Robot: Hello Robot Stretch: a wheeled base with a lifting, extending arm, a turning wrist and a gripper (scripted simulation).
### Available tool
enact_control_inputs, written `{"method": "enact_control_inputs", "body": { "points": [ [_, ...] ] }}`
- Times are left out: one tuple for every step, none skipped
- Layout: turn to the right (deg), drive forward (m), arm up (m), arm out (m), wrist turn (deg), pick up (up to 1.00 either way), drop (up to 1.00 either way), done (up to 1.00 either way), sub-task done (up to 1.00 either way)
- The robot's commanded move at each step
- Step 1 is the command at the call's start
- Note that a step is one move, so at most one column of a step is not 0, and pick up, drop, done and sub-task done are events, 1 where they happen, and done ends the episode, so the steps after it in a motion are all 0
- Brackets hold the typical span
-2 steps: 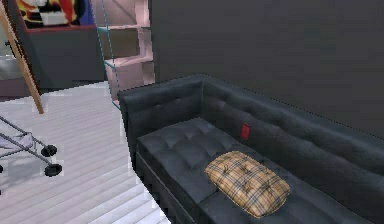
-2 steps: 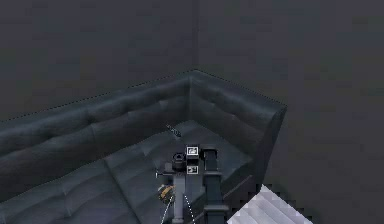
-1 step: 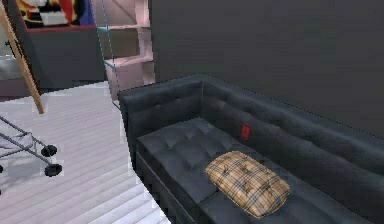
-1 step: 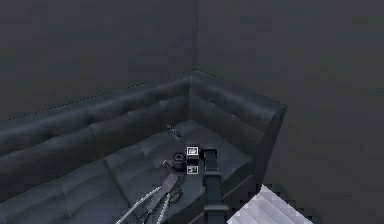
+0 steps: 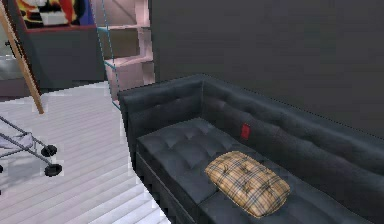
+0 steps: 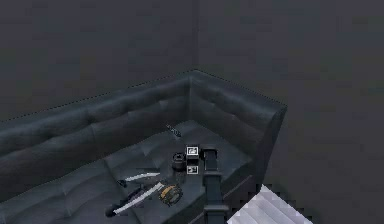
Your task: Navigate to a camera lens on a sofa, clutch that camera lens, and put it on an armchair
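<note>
Thin fingers [image 6: 140, 180] are pointing along the seat of a dark sofa [image 6: 60, 135], near its corner, where a small round camera lens [image 6: 170, 193] is lying close by them; their spread and any hold cannot be told.

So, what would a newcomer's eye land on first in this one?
The dark tufted sofa dominates the forward view, with a tan plaid cushion on its seat at lower right and a small red mark on its backrest. In the arm side view, the arm rises from the bottom edge to the gripper, among small things scattered on the seat, such as a round thing.
</note>
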Motion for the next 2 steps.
{"method": "enact_control_inputs", "body": {
  "points": [
    [0.0,0.0,0.0,0.0,45.0,0.0,0.0,0.0,0.0],
    [0.0,0.0,0.0,0.0,18.0,0.0,0.0,0.0,0.0]
  ]
}}
